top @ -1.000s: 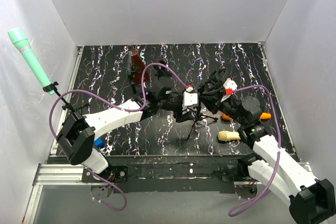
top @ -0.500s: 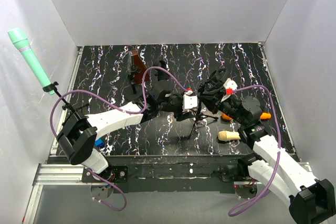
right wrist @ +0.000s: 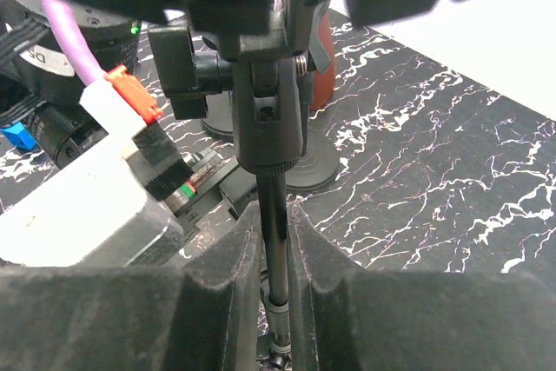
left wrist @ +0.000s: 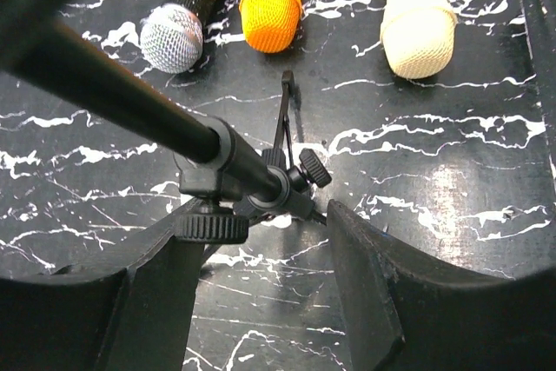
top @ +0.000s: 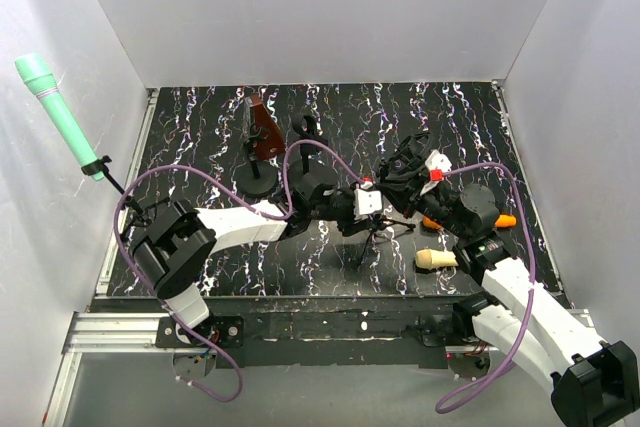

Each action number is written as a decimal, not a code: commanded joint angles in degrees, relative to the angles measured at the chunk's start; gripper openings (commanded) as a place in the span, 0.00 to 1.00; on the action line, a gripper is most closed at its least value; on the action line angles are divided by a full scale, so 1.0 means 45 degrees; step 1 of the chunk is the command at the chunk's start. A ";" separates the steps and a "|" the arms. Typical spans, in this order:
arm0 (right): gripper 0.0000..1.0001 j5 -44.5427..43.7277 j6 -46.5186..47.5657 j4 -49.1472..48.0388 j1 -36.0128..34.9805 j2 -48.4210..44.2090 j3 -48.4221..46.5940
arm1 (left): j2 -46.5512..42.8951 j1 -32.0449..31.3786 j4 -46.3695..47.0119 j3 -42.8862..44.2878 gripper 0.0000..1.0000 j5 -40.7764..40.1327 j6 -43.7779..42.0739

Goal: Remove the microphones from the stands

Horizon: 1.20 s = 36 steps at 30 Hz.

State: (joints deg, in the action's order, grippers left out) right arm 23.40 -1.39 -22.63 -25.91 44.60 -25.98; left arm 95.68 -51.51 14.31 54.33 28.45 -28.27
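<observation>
The right gripper (right wrist: 276,241) is clamped on the tripod stand's (top: 372,235) thin pole, toward the table's (top: 200,137) front edge. The left gripper (left wrist: 261,249) stands half open astride the hub. The stand's top is lost in dark blur above the clip mount (right wrist: 269,119). Only the left wrist view shows a silver-grilled microphone (left wrist: 171,36) lying beside an orange microphone (left wrist: 271,6) and a cream microphone (left wrist: 419,28). White walls enclose the black marbled surface.

Robot lab test cell. Plain white panel walls (top: 320,17) box in a black marble-print worktop (top: 200,142). An aluminium extrusion rail (top: 110,332) along the near edge carries the left arm (top: 240,222) and right arm (top: 530,317), trailing loose purple cables (top: 200,177). The props include a tripod microphone stand (top: 372,237) and a cream microphone (top: 437,259).
</observation>
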 commanded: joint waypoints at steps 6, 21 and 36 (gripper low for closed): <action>0.01 -0.0492 -0.0141 0.3506 0.0016 0.0499 0.0851 | -0.1298 -0.0234 0.0591 -0.0608 0.57 -0.2101 0.1125; 0.01 -0.0375 -0.0082 0.3428 0.0016 0.0597 0.0831 | -0.1965 -0.0253 0.0395 -0.0373 0.43 -0.1791 0.0326; 0.01 -0.0278 -0.0063 0.3389 0.0016 0.0714 0.0773 | -0.1243 -0.0253 0.0299 0.0329 0.22 -0.0814 0.0404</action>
State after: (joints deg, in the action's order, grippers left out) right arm 23.11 -1.45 -22.57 -25.91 44.47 -25.91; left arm 89.97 -52.21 15.49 52.75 21.37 -26.35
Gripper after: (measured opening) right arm 0.204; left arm 0.270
